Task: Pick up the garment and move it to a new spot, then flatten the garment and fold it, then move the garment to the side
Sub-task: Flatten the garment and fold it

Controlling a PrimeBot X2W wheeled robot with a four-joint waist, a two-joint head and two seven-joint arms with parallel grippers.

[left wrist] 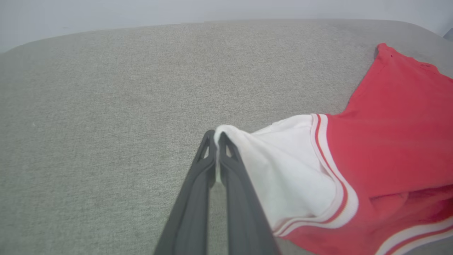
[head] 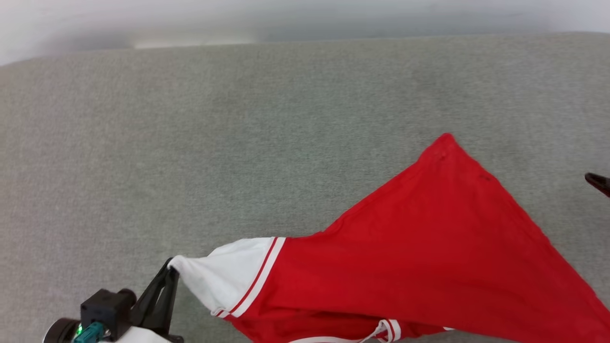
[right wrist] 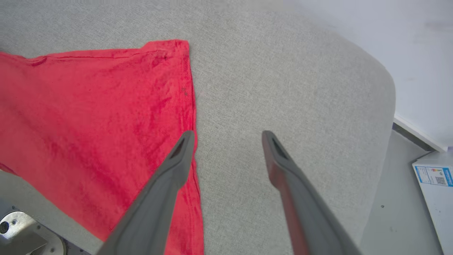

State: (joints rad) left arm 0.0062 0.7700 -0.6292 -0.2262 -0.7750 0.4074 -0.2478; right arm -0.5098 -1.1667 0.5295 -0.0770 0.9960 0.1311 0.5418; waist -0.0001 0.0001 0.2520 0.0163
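The left gripper (left wrist: 216,137) is seen closed on the tip of the white sleeve (left wrist: 283,170), with the cloth pinched between the two dark fingers. In the head view this gripper is found at 7 o'clock. The sleeve is drawn to a taut point there, which suggests the pinch is kept so that one end of the garment (head: 419,247) stays anchored while the cloth is spread.

From the pinched sleeve, past the red-and-white stripe trim (head: 259,276), the plain red body is laid out toward 2 o'clock across the grey fabric-covered surface (head: 238,119). It ends in a pointed hem corner (head: 445,140) at about 2 o'clock from the picture's middle. The lower part is bunched at 5 to 6 o'clock, where more trim is folded under, so the garment is not yet judged flat.

The right gripper (right wrist: 228,138) stands wide open with nothing held. In its wrist view one finger is seen over the garment's side edge at 7 o'clock and the other over bare grey fabric at 5 o'clock. The cloth is not touched. In the head view one dark finger shows at the 3 o'clock edge, well apart from the hem corner. A fresh hold on the edge is probably what is called for next.
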